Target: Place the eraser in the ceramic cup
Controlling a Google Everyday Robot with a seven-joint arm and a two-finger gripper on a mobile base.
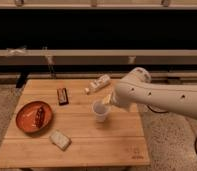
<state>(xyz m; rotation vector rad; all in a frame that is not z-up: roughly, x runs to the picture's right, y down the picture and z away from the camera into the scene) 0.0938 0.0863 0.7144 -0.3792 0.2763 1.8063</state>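
Status: eraser (63, 96) lies flat on the worktop (92, 145), left of the ceramic cup (99, 112) and a bit further back, well apart from it. Not picked yet.

Pincer (107, 99) sits just above the cup's right rim, mostly hidden by the white arm (162, 97). Jaws are apart and I see nothing between them. So it's at the cup, not at the eraser.

Eraser orientation: long axis runs roughly front to back as seen here, almost no skew, broad face up. Short axis points across toward the cup.

Handling, my read:
- small, light, stiff enough not to buckle in a pinch
- rubbery surface should grip well, low slip risk
- thin and flat, so the tips must reach close to the wood; scraping the worktop is the main hazard
- take it across the short axis at mid-length, on the 2 long edges
- narrower than the cup mouth, so it should drop in end-first or tilted

The cup looks light and upright, and a nudge could tip it.

Other items, all relative to the cup:
- orange plate (23, 120) far left, carrying 1 reddish-brown bar (39, 116)
- pale sponge-like block (59, 140) front-left
- white tube-like item (98, 84) lying on its side just behind
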